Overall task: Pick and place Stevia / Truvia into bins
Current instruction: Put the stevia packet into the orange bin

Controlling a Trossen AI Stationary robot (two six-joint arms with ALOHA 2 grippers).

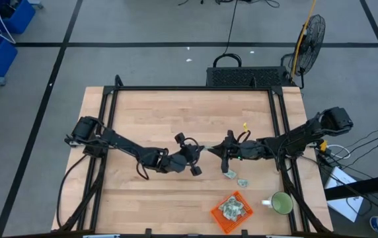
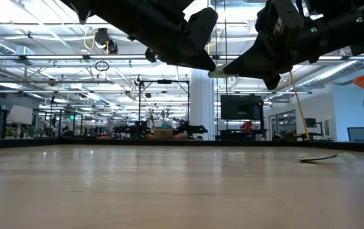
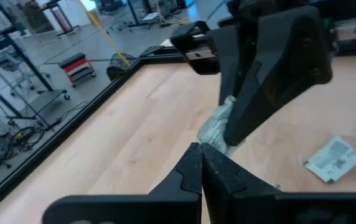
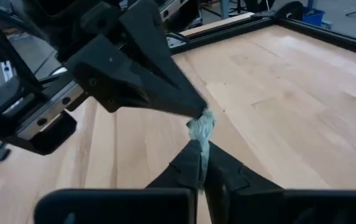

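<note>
1. Sachet (image 4: 201,126), pale green and crumpled, hangs above the middle of the table (image 1: 156,112), pinched between both tools at once.
2. Left tool (image 1: 201,150) has its fingers clenched on one end of the sachet; in the left wrist view the dark fingertips (image 3: 193,163) meet just below the paper.
3. Right tool (image 1: 210,151) grips the other end, its fingers closed tip to tip against the left tool's, so the two tools point at each other with the sachet between them.
4. In the low view both tools hang well above the table surface, the pale sachet (image 2: 216,72) showing at the point where they meet.
5. Two more sachets lie flat on the table just beside and below the right tool: one (image 1: 230,174) nearer the tools, the other (image 1: 242,182) slightly beyond it toward the basket.
6. Orange basket (image 1: 217,215) stands near the table's front edge, well apart from the tools, with several sachets (image 1: 232,209) heaped inside.
7. Green mug (image 1: 281,203) stands just beside the basket.
</note>
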